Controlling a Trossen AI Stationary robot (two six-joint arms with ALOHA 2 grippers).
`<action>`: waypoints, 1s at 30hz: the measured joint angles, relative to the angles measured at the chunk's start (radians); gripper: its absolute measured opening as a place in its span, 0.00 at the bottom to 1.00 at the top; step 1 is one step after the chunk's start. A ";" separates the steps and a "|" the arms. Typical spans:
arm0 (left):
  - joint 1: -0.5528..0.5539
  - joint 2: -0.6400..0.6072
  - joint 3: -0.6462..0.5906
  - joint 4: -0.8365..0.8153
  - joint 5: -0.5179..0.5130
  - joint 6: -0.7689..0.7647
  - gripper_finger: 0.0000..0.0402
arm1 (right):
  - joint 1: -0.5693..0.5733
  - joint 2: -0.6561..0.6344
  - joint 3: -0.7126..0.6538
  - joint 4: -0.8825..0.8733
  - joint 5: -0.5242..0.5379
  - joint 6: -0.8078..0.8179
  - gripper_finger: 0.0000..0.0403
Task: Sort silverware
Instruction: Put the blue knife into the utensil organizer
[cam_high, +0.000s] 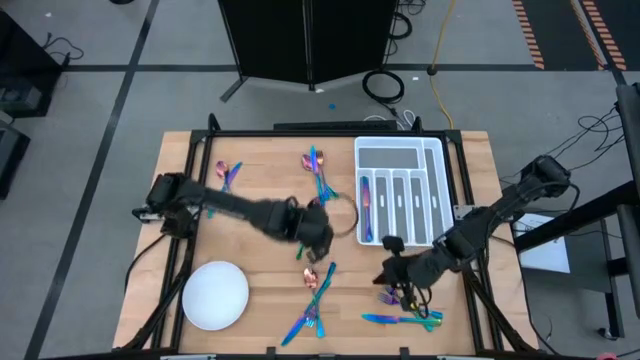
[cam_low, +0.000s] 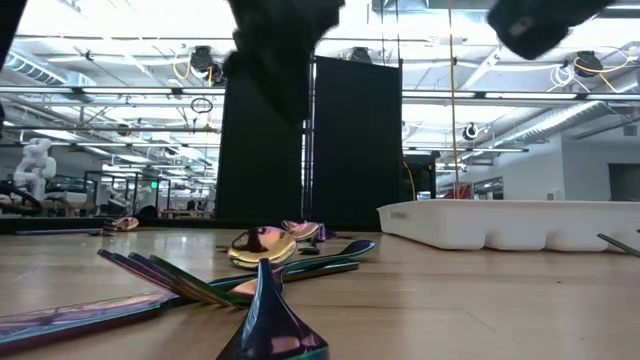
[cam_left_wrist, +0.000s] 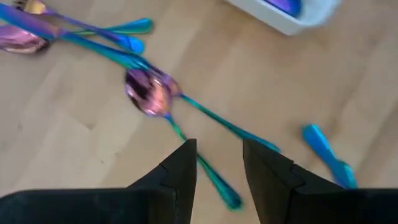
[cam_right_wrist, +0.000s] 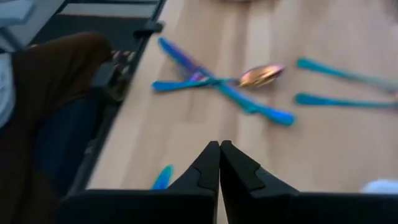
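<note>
Iridescent silverware lies in loose groups on the wooden table: forks and spoons (cam_high: 318, 170) near the far middle, a pair (cam_high: 228, 172) at far left, spoons and forks (cam_high: 312, 300) near the front, a knife and forks at front right. One piece lies in the white tray's left slot. My left gripper (cam_high: 315, 230) hovers open at mid-table; its fingers straddle the teal handle (cam_left_wrist: 214, 177) of a pink-bowled spoon (cam_left_wrist: 149, 93) without touching it. My right gripper (cam_high: 395, 268) is shut above the front-right pieces (cam_right_wrist: 224, 84), and nothing shows between its fingers (cam_right_wrist: 219, 152).
The white divided tray (cam_high: 432, 190) sits at far right, its corner (cam_left_wrist: 292, 15) close ahead of my left gripper. A round white plate (cam_high: 215, 295) rests at front left. Beyond the table's edge, dark and brown clothing (cam_right_wrist: 43, 93) shows in the right wrist view.
</note>
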 joint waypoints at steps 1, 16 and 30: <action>0.024 0.000 0.000 0.013 0.013 0.043 0.33 | 0.021 0.009 0.000 -0.001 -0.001 0.027 0.00; -0.188 0.067 0.002 0.647 0.250 0.566 0.33 | 0.249 0.149 -0.001 -0.014 -0.024 0.296 0.00; -0.220 0.084 0.000 0.710 0.126 0.616 0.33 | 0.250 0.246 -0.001 -0.068 -0.152 0.505 0.16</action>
